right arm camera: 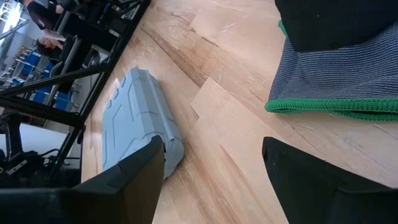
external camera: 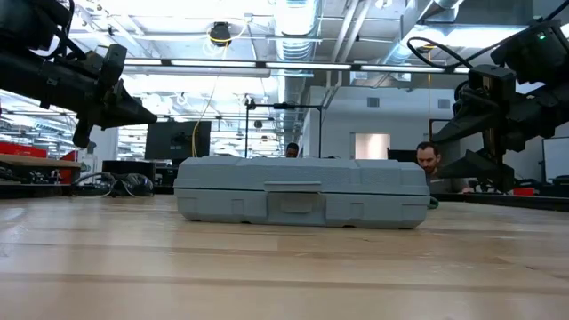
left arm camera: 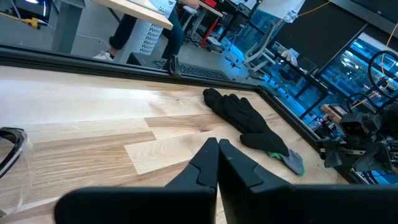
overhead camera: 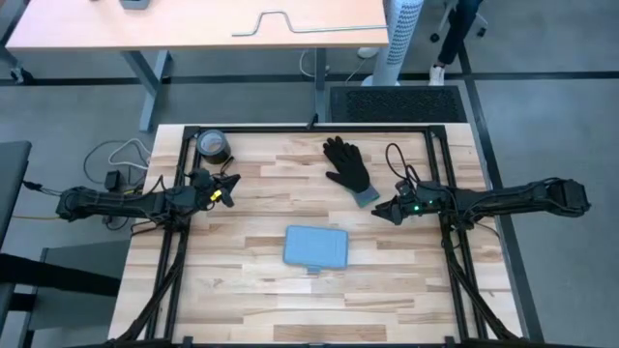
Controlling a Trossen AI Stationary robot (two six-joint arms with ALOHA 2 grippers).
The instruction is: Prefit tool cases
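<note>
The blue-grey tool case (overhead camera: 316, 247) lies shut and flat on the wooden table, near the middle toward the near edge; its handle tab (external camera: 293, 203) faces the near edge. It also shows in the right wrist view as the tool case (right arm camera: 138, 124). My left gripper (overhead camera: 233, 188) hovers shut at the table's left, above the wood, fingertips together (left arm camera: 217, 149). My right gripper (overhead camera: 379, 211) hovers open at the right, beside the glove's cuff, nothing between its fingers (right arm camera: 211, 174).
A black glove (overhead camera: 348, 166) with a grey, green-edged cuff (right arm camera: 336, 81) lies at the far middle-right. A dark tape roll (overhead camera: 213, 146) sits at the far left corner. A black frame (overhead camera: 309, 130) rims the table. Bare wood (overhead camera: 242, 300) lies around the case.
</note>
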